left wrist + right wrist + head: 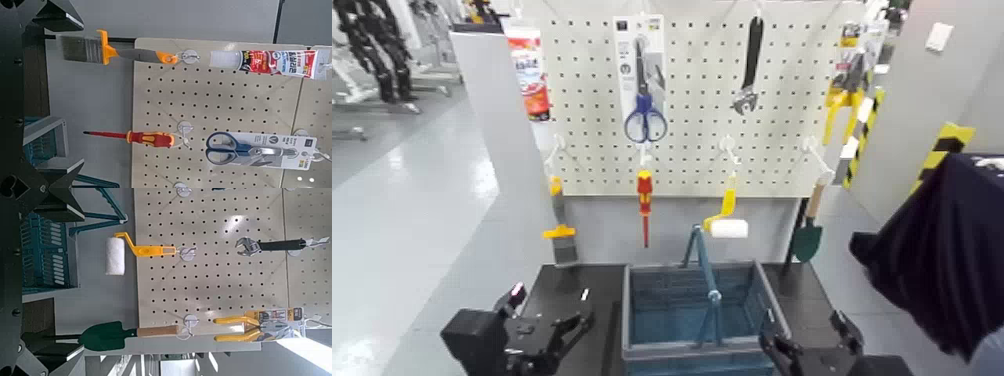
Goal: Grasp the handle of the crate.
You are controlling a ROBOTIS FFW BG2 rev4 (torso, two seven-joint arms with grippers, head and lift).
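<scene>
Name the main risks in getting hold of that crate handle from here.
The handle arches up as a thin bar close below the paint roller, so a gripper coming in high could knock the roller.

It is a swinging bail, so a light touch might tip it away before a grip forms.

The right gripper stands beside the crate's right wall; moving inward at this height could push the crate instead of reaching the handle.

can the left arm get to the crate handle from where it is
Probably yes: the left gripper hovers open beside the crate, and the handle stands raised above it, with nothing visible between them.
</scene>
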